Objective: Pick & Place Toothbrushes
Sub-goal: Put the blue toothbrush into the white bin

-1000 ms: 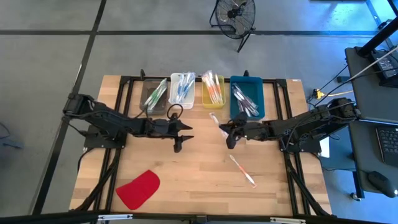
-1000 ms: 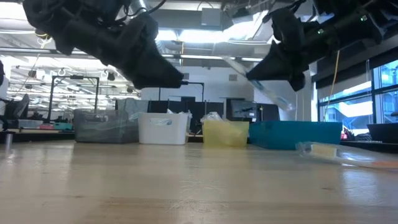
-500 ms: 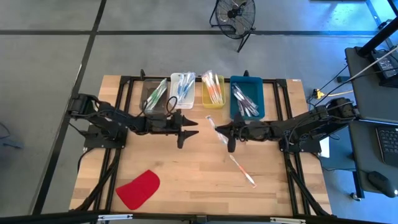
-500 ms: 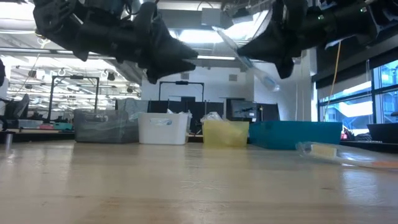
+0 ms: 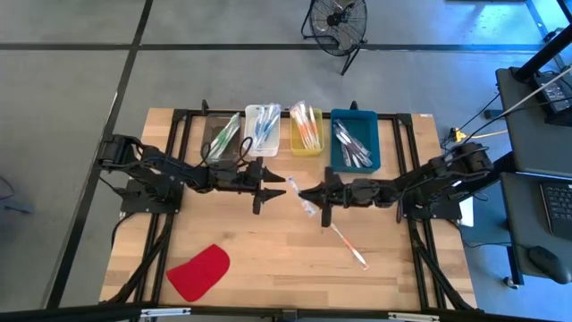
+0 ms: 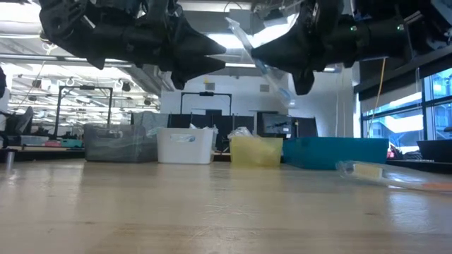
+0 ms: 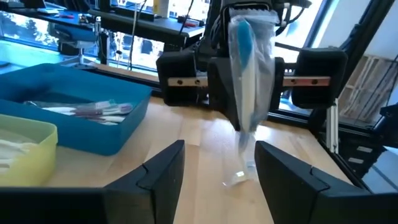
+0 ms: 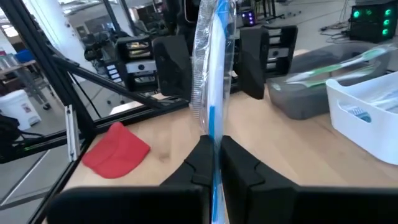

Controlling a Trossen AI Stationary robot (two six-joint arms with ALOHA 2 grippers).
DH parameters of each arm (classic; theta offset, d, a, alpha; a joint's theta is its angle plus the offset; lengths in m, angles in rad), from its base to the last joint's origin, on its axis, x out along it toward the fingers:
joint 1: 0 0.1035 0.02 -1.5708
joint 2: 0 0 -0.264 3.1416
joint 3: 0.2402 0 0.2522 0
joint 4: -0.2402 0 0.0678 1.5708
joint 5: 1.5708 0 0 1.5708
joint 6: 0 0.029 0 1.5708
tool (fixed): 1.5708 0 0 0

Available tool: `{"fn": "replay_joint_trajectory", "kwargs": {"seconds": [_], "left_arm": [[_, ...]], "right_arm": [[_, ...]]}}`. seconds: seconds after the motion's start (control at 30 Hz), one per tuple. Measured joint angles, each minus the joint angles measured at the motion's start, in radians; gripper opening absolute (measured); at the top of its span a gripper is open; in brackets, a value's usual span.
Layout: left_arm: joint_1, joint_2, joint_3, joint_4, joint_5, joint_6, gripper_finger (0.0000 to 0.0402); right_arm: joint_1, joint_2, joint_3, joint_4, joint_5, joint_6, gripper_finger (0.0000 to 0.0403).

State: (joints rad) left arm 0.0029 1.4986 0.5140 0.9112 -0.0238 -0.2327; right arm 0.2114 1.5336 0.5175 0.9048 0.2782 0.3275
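our right gripper point(image 5: 311, 193) is pinched tight on a wrapped blue toothbrush point(image 5: 298, 195), held in the air above the middle of the surface point(image 5: 268, 259), with most of the stick poking out past the fingertips. our left gripper point(image 5: 271, 186) hangs just across from it, fingers spread and holding nothing, tips facing the right one. the brush lies directly between the two grippers, its long axis crossing the line that joins them and tilted, upper end leaning toward the bins. in the left wrist view the brush point(image 7: 247, 87) stands nearly upright, centred ahead of the spread fingers, so we judge a handover is near. another toothbrush point(image 5: 348, 246) lies on the surface, nearer our right arm.
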Motion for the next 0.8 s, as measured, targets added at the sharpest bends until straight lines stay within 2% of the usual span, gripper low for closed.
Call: {"fn": "replay_joint_trajectory", "kwargs": {"seconds": [0.2,0.43,0.8], "left_arm": [[0.000,0.000,0.000,0.005,0.048,0.014,0.0189],[0.000,0.000,0.000,0.014,0.063,0.012,0.0189],[-0.001,0.000,0.000,0.014,0.064,0.011,0.0189]], "right_arm": [[-0.001,0.056,0.006,0.052,-0.007,0.005,0.0013],[-0.001,0.145,0.081,0.049,-0.009,-0.005,0.0013],[-0.003,0.166,0.132,0.013,-0.004,-0.025,0.0013]]}}
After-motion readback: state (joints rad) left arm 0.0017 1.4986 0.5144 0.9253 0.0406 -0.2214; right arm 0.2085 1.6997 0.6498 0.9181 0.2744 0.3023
